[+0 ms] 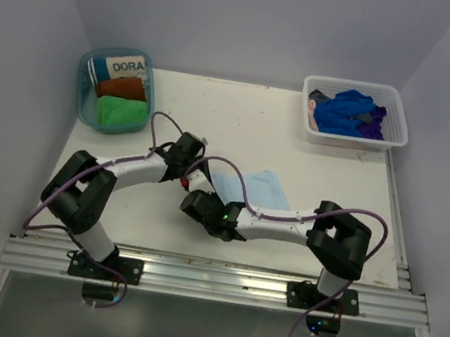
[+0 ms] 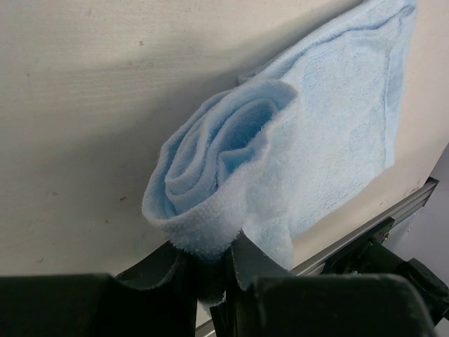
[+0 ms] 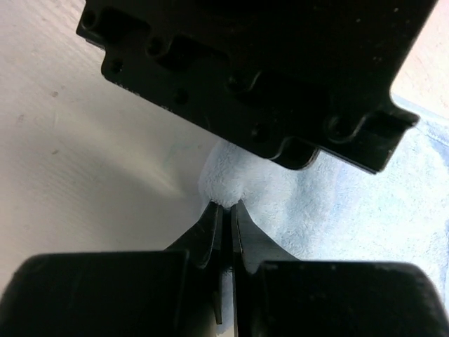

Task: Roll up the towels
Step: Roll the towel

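- Walls (image 1: 254,22): plain pale lavender-grey on three sides, closing in the table.
- Table (image 1: 296,137): off-white, matt top with small specks and faint marks in the wrist views.
- Rail (image 1: 217,281): aluminium extrusion along the table's near edge, carrying both arm bases.
- Left arm (image 1: 124,171) and right arm (image 1: 284,225): black and white with purple cables, both reaching inward to meet near the table's middle.
- White basket (image 1: 398,130): far right corner, holding a crumpled dark blue towel (image 1: 346,110) and a purple towel (image 1: 373,131).
- Teal tub (image 1: 80,89): far left corner, three items in a row. The DORA item (image 1: 126,65) is farthest, the rust-brown towel (image 1: 123,87) is in the middle, and the green towel (image 1: 121,112) is nearest.
- Light blue towel (image 2: 337,133): on the table's middle, one end curled into a loose roll and the rest lying flat.
- Left gripper (image 2: 226,256): fingers pinching the outer layer of the roll.
- Right gripper (image 3: 226,209): fingers pressed together, tips against a puckered edge of the light blue towel. Whether any cloth is caught between them cannot be told.
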Motion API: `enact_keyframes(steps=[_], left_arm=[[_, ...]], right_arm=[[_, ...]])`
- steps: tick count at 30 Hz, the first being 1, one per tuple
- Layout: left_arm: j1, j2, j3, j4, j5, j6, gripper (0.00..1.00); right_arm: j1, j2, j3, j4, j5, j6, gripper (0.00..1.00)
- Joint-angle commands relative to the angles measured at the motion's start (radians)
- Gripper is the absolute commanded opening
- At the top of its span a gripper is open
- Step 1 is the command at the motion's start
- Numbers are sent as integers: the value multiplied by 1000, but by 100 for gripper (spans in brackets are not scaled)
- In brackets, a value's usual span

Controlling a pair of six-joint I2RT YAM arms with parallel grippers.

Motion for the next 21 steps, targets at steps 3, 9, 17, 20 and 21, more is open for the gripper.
enact_keyframes(steps=[3,9,17,20,21], left_arm=[[58,-142,-63,19,4,-39,3],[164,-266,-112,-39,-2,1,27],[169,-305,-83,-108,-22,41,74],[172,-308,-68,-119,-30,42,74],[172,-308,-62,-119,-30,42,74]], right_arm=[[1,5,60,95,-75,-34,0],[-13,-35,32,183,-244,-8,0],[-144,-112,-58,322,-598,139,0],[-206,-144,-114,379,-706,219,0],[-220,-147,-117,385,-732,231,0]])
